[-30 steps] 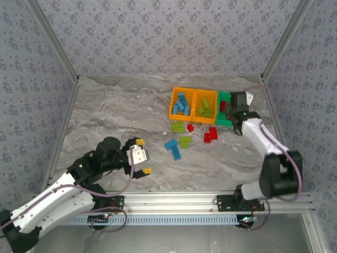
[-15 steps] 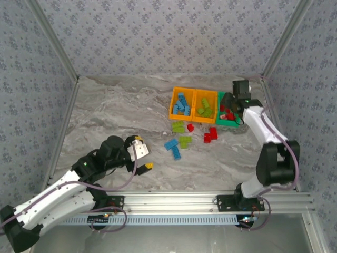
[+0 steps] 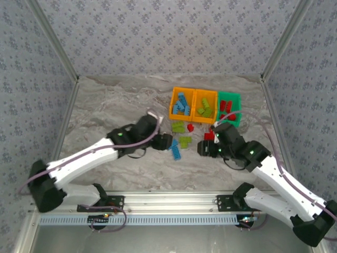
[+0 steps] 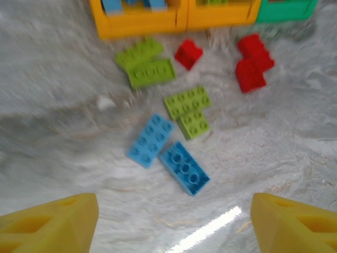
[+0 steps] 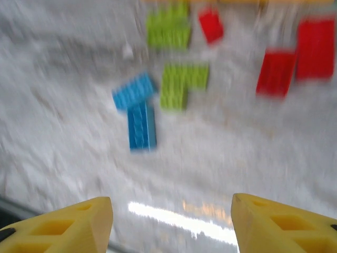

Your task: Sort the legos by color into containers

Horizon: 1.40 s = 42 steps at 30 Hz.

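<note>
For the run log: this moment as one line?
left gripper: open, near two light blue studded plastic bricks | right gripper: open | green rectangular plastic bin: holds red bricks

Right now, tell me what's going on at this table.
Two arms are sorting legos by color. The left orange bin holds blue bricks, the middle orange bin green ones, the green bin red ones. More bricks lie loose on the table before the bins. The left gripper hangs open over the two loose blue bricks; the right gripper, also open, faces the same pile. Neither holds anything.
</note>
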Each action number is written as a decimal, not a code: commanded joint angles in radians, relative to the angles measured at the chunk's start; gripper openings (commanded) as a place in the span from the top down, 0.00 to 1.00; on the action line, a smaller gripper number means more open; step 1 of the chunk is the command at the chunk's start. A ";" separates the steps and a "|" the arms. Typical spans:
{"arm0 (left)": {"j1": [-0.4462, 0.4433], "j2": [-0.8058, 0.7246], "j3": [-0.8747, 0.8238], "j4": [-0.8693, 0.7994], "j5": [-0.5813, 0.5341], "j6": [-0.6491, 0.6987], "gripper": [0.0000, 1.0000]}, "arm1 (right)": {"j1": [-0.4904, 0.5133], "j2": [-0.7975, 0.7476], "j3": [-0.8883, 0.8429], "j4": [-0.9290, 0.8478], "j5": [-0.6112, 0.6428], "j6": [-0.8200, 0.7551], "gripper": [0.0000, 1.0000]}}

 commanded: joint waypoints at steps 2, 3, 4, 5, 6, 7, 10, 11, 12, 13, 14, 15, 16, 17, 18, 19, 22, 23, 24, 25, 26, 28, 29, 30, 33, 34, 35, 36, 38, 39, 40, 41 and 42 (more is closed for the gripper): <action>-0.095 0.221 0.154 -0.043 -0.145 -0.277 0.31 | 0.087 -0.054 -0.022 -0.202 0.056 0.118 0.35; -0.108 0.274 0.190 -0.057 -0.172 -0.304 0.32 | 0.096 -0.073 -0.032 -0.211 0.067 0.130 0.34; -0.117 0.320 0.217 -0.064 -0.191 -0.322 0.34 | 0.099 -0.089 -0.038 -0.214 0.075 0.137 0.34; -0.124 0.364 0.245 -0.064 -0.209 -0.337 0.35 | 0.102 -0.104 -0.045 -0.219 0.082 0.141 0.33; -0.129 0.405 0.268 -0.067 -0.229 -0.359 0.37 | 0.101 -0.118 -0.051 -0.221 0.090 0.140 0.33; -0.132 0.436 0.286 -0.070 -0.240 -0.378 0.39 | 0.103 -0.124 -0.054 -0.225 0.099 0.138 0.32; -0.142 0.530 0.331 -0.059 -0.254 -0.415 0.43 | 0.102 -0.132 -0.048 -0.240 0.114 0.130 0.31; -0.144 0.563 0.347 -0.058 -0.262 -0.423 0.44 | 0.101 -0.133 -0.046 -0.240 0.115 0.125 0.30; -0.145 0.595 0.369 -0.061 -0.259 -0.421 0.45 | 0.102 -0.130 -0.043 -0.240 0.119 0.122 0.30; -0.145 0.624 0.389 -0.066 -0.257 -0.415 0.45 | 0.102 -0.130 -0.040 -0.240 0.117 0.117 0.30; -0.145 0.653 0.413 -0.069 -0.256 -0.404 0.46 | 0.102 -0.128 -0.038 -0.236 0.114 0.111 0.30; -0.146 0.678 0.435 -0.063 -0.252 -0.383 0.47 | 0.101 -0.126 -0.035 -0.234 0.116 0.107 0.29; -0.148 0.699 0.455 -0.071 -0.262 -0.376 0.47 | 0.101 -0.125 -0.032 -0.235 0.118 0.105 0.29; -0.151 0.718 0.476 -0.083 -0.282 -0.374 0.50 | 0.102 -0.123 -0.029 -0.235 0.119 0.102 0.29; -0.151 0.736 0.493 -0.096 -0.296 -0.375 0.51 | 0.101 -0.122 -0.025 -0.234 0.119 0.098 0.29; -0.151 0.748 0.505 -0.112 -0.308 -0.386 0.53 | 0.101 -0.122 -0.022 -0.234 0.120 0.095 0.29; -0.151 0.770 0.497 -0.124 -0.337 -0.411 0.53 | 0.102 -0.121 -0.008 -0.237 0.117 0.089 0.28; -0.152 0.775 0.486 -0.112 -0.339 -0.410 0.53 | 0.102 -0.120 -0.003 -0.237 0.113 0.085 0.28; -0.152 0.782 0.481 -0.108 -0.336 -0.411 0.52 | 0.102 -0.119 -0.001 -0.234 0.109 0.080 0.28; -0.151 0.789 0.481 -0.104 -0.335 -0.413 0.51 | 0.102 -0.118 -0.001 -0.232 0.106 0.076 0.28; -0.153 0.799 0.482 -0.098 -0.329 -0.411 0.50 | 0.102 -0.115 -0.001 -0.228 0.104 0.071 0.28; -0.151 0.817 0.482 -0.078 -0.315 -0.405 0.50 | 0.102 -0.109 -0.002 -0.221 0.099 0.063 0.28; -0.152 0.828 0.484 -0.065 -0.302 -0.401 0.50 | 0.101 -0.104 -0.003 -0.216 0.096 0.059 0.28; -0.152 0.837 0.486 -0.059 -0.293 -0.403 0.50 | 0.102 -0.100 -0.004 -0.211 0.094 0.055 0.28; -0.152 0.858 0.483 -0.047 -0.273 -0.415 0.58 | 0.102 -0.095 -0.005 -0.201 0.088 0.052 0.28; -0.153 0.858 0.477 -0.042 -0.271 -0.418 0.62 | 0.101 -0.097 -0.003 -0.200 0.086 0.052 0.28; -0.153 0.854 0.467 -0.034 -0.271 -0.419 0.66 | 0.102 -0.097 -0.001 -0.201 0.087 0.055 0.28; -0.153 0.844 0.456 -0.025 -0.269 -0.417 0.69 | 0.103 -0.100 -0.001 -0.201 0.091 0.058 0.28; -0.154 0.809 0.425 0.000 -0.273 -0.410 0.75 | 0.103 -0.111 -0.001 -0.200 0.106 0.072 0.28; -0.154 0.785 0.409 0.013 -0.274 -0.404 0.76 | 0.103 -0.122 -0.003 -0.195 0.119 0.081 0.28; -0.154 0.759 0.394 0.023 -0.275 -0.393 0.77 | 0.102 -0.135 -0.007 -0.185 0.133 0.089 0.28; -0.154 0.728 0.383 0.033 -0.276 -0.378 0.78 | 0.103 -0.152 -0.014 -0.170 0.151 0.101 0.28; -0.154 0.695 0.376 0.039 -0.276 -0.361 0.78 | 0.103 -0.169 -0.019 -0.155 0.171 0.111 0.28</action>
